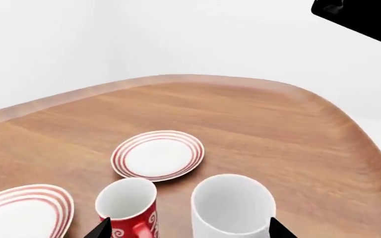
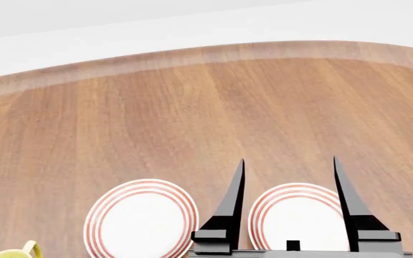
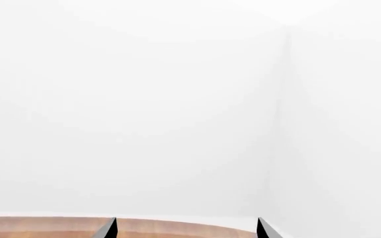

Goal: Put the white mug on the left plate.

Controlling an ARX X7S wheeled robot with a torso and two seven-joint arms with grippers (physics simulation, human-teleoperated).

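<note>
Left wrist view: left gripper [image 1: 190,230] fingertips spread at the bottom edge. The white mug [image 1: 233,206] sits upright on the wooden table [image 1: 277,129] at bottom centre-right, between the tips, on neither plate; contact cannot be told. Red patterned mug [image 1: 129,206] just left of it. Two red-ringed plates, centre [image 1: 157,154] and lower left [image 1: 25,210]. Head view: right gripper [image 2: 290,177] spread wide, bottom centre-right, over the right plate [image 2: 298,215]; left plate [image 2: 140,220] bottom left, bare; yellow-handled mug [image 2: 13,252] in the corner. Right wrist view: white wall [image 3: 177,99], table edge, spread fingertips [image 3: 109,229].

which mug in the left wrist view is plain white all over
The white mug, the larger one standing between the left gripper's fingers. The smaller red mug beside it is white only inside, with a white pattern outside.
</note>
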